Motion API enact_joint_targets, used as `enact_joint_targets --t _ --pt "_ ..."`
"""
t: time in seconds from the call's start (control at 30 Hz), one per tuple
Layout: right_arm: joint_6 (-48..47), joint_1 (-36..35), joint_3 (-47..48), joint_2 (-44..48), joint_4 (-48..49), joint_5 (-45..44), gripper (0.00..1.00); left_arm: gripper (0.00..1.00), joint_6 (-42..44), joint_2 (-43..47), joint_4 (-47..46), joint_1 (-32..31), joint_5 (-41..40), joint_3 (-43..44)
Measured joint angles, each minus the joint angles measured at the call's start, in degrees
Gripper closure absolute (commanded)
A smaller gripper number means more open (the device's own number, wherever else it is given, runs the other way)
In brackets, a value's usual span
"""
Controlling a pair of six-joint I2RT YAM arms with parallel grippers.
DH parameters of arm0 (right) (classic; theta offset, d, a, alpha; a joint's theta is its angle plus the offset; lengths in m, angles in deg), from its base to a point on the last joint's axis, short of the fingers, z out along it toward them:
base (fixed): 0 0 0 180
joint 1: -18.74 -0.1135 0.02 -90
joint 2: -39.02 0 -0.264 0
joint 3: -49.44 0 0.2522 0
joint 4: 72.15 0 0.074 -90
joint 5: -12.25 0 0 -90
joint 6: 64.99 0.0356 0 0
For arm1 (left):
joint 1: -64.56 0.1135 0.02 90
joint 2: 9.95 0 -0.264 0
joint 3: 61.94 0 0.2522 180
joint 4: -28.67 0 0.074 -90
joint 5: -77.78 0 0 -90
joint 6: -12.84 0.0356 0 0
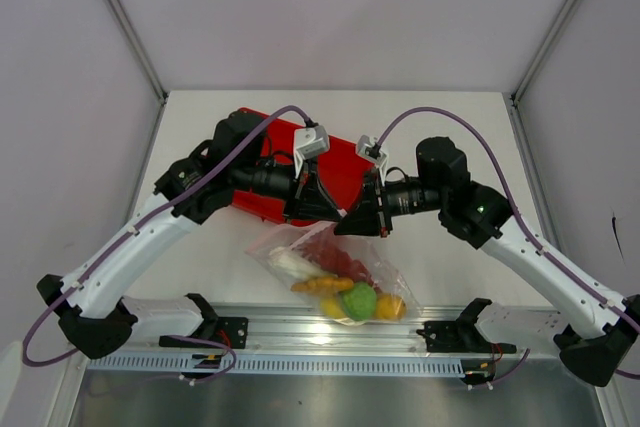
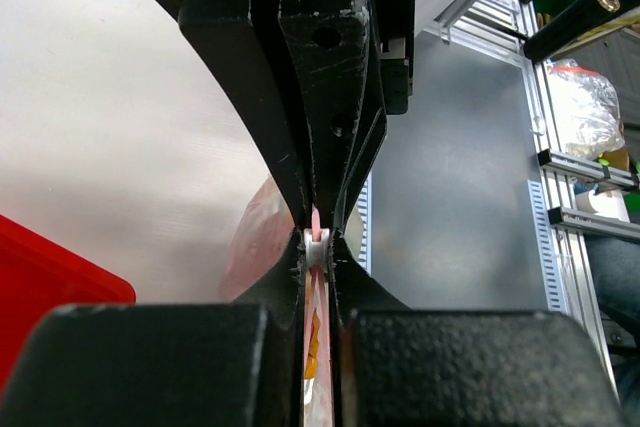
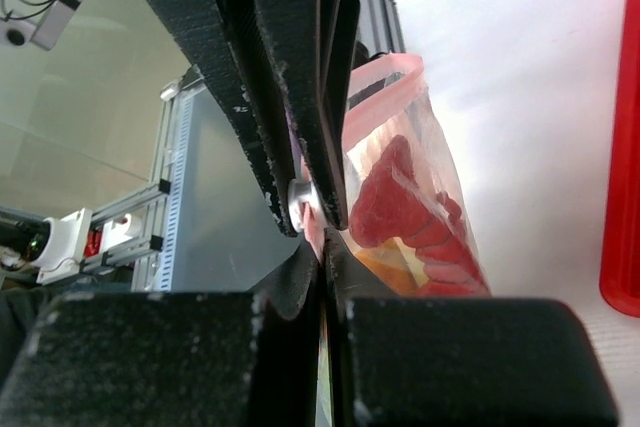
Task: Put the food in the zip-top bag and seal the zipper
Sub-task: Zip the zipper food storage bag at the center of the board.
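**Sealing stage.** The food (image 1: 350, 292) sits inside the zip-top bag (image 1: 272, 249), which hangs from the grippers above the desk (image 1: 450, 137) just in front of the red tray (image 1: 340, 162). The 2 pincers meet at the bag's mouth: the left pincer (image 2: 318, 239) and the right pincer (image 3: 322, 245) each clamp the pink zipper (image 3: 385, 75). Next, 1 pincer probably anchors the strip while the other slides along it under even pressure.

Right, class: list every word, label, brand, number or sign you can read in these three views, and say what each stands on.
None can be read in any view.
The zip-top bag shows no print, only its pinkish-red zipper; the red tray is plain; the black left gripper and right gripper carry no markings.
The workshop clutter in the background is too blurred to tell.
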Motion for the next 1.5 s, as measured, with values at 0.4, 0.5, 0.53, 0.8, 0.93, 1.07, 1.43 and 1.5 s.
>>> enact_joint_targets --t 0.4,0.5,0.53,0.8,0.93,1.07,1.43,1.5 --pt "4.09 -0.46 -6.95 6.78 6.14 -8.59 1.00 0.99 0.02 -2.51 0.46 -0.02 0.04 0.42" --pt "6.08 -0.39 -7.65 7.23 7.45 -9.79 1.00 0.99 0.02 -3.17 0.48 0.00 0.04 0.63" --pt "6.69 -0.24 -7.78 7.23 7.69 -9.97 1.00 0.99 0.04 -3.30 0.46 0.07 0.00 0.63" --pt "11.17 3.58 -9.49 7.63 10.84 -9.40 1.00 0.99 0.20 -3.50 -0.07 0.26 -0.42 0.55" --pt "11.61 4.66 -9.49 7.69 11.39 -8.22 1.00 1.00 0.17 -3.48 0.04 0.26 -0.59 0.70" --pt "12.57 5.16 -9.49 7.65 13.46 -6.29 1.00 0.99 0.28 -5.27 4.35 0.26 -0.70 5.60" --pt "18.29 5.73 -9.51 2.73 28.37 -2.93 1.00 0.99 4.17 -15.04 20.98 0.96 -2.99 27.15" --pt "19.19 5.75 -9.94 1.46 30.73 -2.78 1.00 0.99 5.14 -16.39 23.32 1.31 -4.00 29.46"
